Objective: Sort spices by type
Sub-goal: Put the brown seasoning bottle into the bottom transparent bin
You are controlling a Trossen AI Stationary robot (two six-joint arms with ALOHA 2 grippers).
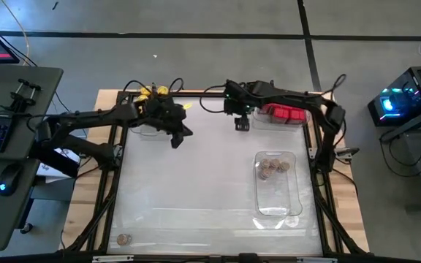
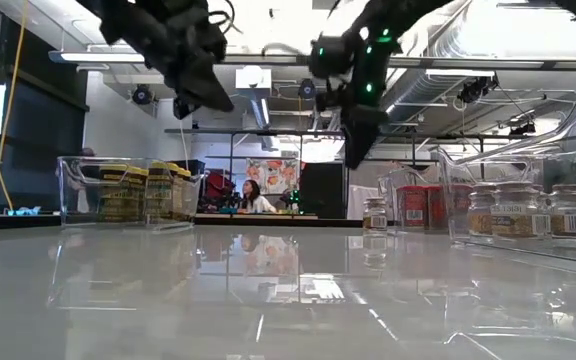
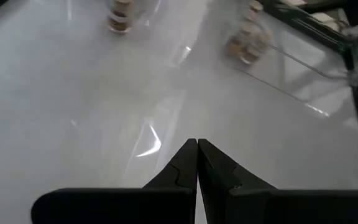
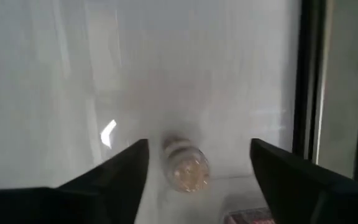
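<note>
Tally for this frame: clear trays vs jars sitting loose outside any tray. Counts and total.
Clear trays: 3 (one with yellow-lidded jars, one with red boxes, one with brown-lidded jars)
Loose jars: 2 (one on the table below the open fingers of the right gripper, one near the table's front left corner)
Total: 5

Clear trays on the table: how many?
3. Far-left tray holds yellow-lidded jars, far-right tray holds red boxes, right-side tray holds brown-lidded jars. None looks hidden.
</note>
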